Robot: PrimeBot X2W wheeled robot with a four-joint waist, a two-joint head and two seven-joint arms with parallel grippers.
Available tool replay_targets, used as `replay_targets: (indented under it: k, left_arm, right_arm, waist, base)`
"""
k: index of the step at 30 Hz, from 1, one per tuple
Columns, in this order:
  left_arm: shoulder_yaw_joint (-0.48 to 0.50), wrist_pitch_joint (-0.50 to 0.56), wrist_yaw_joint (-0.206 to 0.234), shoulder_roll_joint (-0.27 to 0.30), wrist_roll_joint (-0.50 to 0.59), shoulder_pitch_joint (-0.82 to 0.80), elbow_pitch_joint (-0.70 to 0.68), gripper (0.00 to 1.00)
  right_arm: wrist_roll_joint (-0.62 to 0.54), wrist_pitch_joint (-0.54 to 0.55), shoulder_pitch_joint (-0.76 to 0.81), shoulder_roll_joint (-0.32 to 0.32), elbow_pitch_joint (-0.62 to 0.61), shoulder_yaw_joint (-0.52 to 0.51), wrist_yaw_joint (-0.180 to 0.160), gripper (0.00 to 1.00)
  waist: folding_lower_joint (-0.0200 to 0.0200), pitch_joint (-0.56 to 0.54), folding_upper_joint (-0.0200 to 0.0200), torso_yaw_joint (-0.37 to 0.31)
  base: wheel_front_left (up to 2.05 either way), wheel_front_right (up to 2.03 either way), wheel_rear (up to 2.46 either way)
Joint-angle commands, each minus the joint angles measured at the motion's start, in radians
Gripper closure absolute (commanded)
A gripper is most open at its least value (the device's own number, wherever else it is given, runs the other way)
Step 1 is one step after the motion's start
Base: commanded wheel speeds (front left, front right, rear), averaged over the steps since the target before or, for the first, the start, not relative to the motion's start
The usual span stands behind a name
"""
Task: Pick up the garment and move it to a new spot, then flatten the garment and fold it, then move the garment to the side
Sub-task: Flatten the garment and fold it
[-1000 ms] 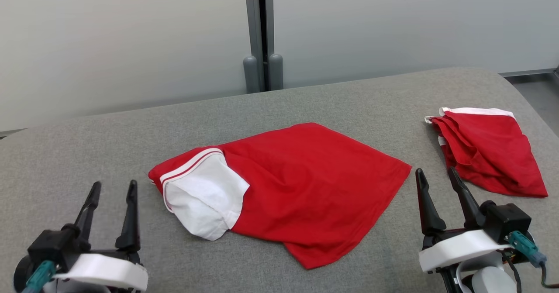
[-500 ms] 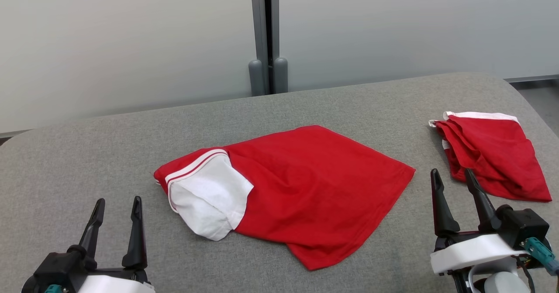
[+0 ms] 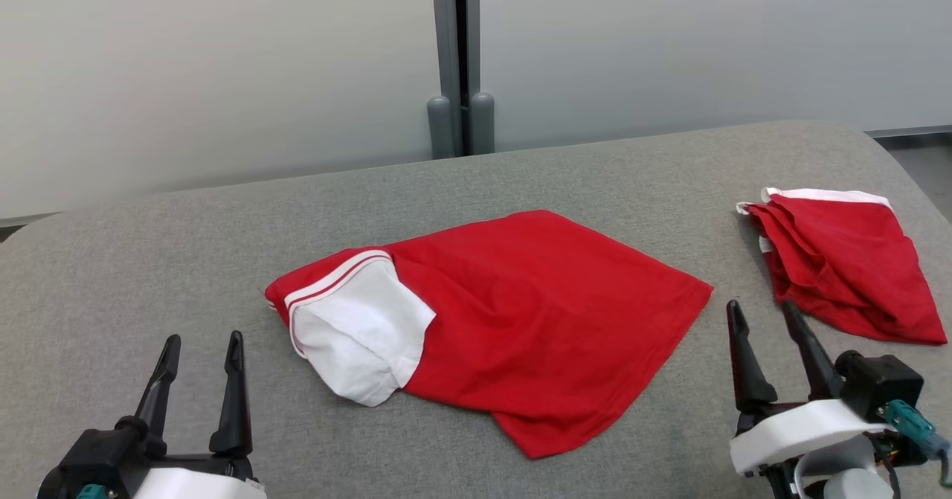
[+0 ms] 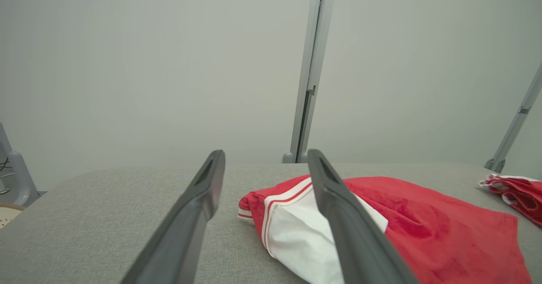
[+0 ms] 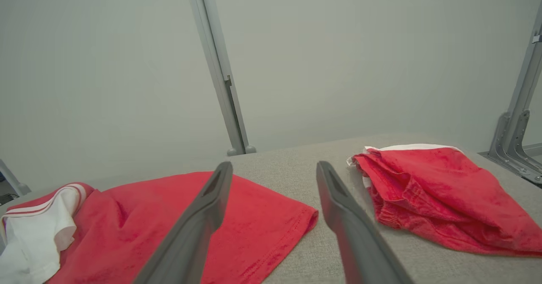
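A red garment (image 3: 535, 313) with a white sleeve (image 3: 357, 343) and red-and-white striped trim lies folded on the middle of the grey table (image 3: 149, 261). The left wrist view has the red garment (image 4: 423, 229) right of the fingers, and the right wrist view has the red garment (image 5: 178, 216) at lower left. My left gripper (image 3: 202, 344) stands open at the lower left, short of the sleeve, holding nothing. At the lower right my right gripper (image 3: 762, 311) is open too, just right of the garment's corner.
A second red garment (image 3: 840, 261) with a white edge lies bunched at the table's right, just beyond my right gripper; the right wrist view has that bunched garment (image 5: 440, 191) right of the fingers. A pale partition wall with a grey post (image 3: 455, 60) stands behind the table.
The camera has shifted a little, so the whole scene sits slightly further right. Both grippers have barely moved, still open. The garments lie as before.
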Motion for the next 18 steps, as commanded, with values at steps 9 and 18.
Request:
replay_targets:
  k: [9,18]
  left_arm:
    - [0.033,-0.001,-0.023,-0.017,0.013,0.002,-0.003,0.00]
    - [0.017,-0.001,-0.042,-0.031,0.027,-0.036,0.024,0.00]
  right_arm:
    - [0.103,0.395,-0.040,0.019,0.123,0.005,0.000,0.00]
    - [0.282,0.670,-0.065,0.031,0.233,-0.031,0.000,0.00]
  waist:
    - [0.0000,0.017,0.0000,0.053]
    - [0.0000,0.038,0.0000,0.164]
  base:
    - [0.00,0.00,0.00]
    - [0.00,0.00,0.00]
